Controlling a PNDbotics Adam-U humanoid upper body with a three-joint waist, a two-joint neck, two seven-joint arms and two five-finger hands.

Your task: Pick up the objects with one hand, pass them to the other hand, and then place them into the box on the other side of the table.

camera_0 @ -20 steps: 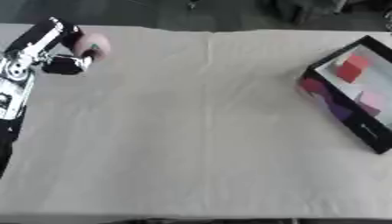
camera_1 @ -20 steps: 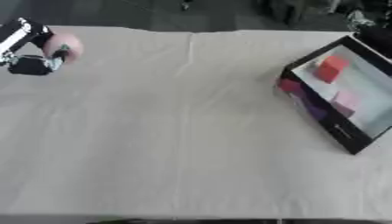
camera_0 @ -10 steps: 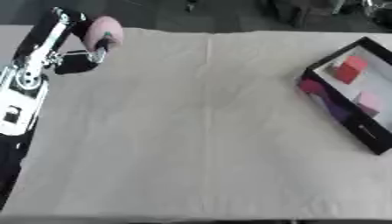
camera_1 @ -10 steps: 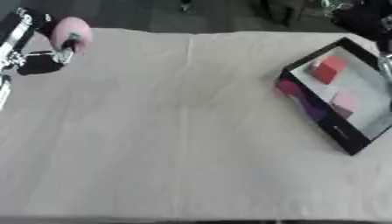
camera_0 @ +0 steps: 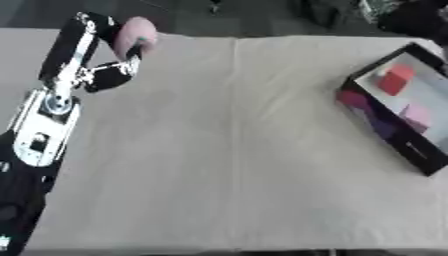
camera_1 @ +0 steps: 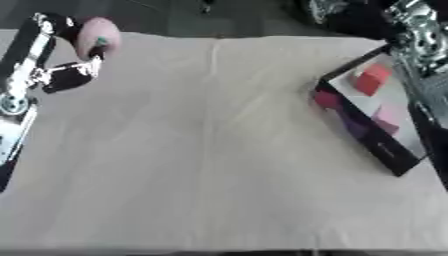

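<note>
- Up at the far left of the table, the left hand has its fingers curled round a pink ball, which sits at the fingertips above the cloth's far edge.
- Behind the hand, the left arm, black with silver joints, runs down along the left side toward the near corner.
- Well apart from that hand, across the whole width of the cloth on the right side, lies the box: black-walled, pale inside, set askew to the table edge.
- Inside the box, a red block lies toward the far end and a pink block nearer the middle; the two do not touch.
- On the box's outer wall facing the hand there is a pink and purple print; any lettering on it is too blurred to read.
- At the far right, part of the right arm shows as silver and black metal beside the box's far corner; whether the right hand's fingers are open or curled cannot be told.
- A crease runs down the pale cloth between the left hand and the box.
</note>
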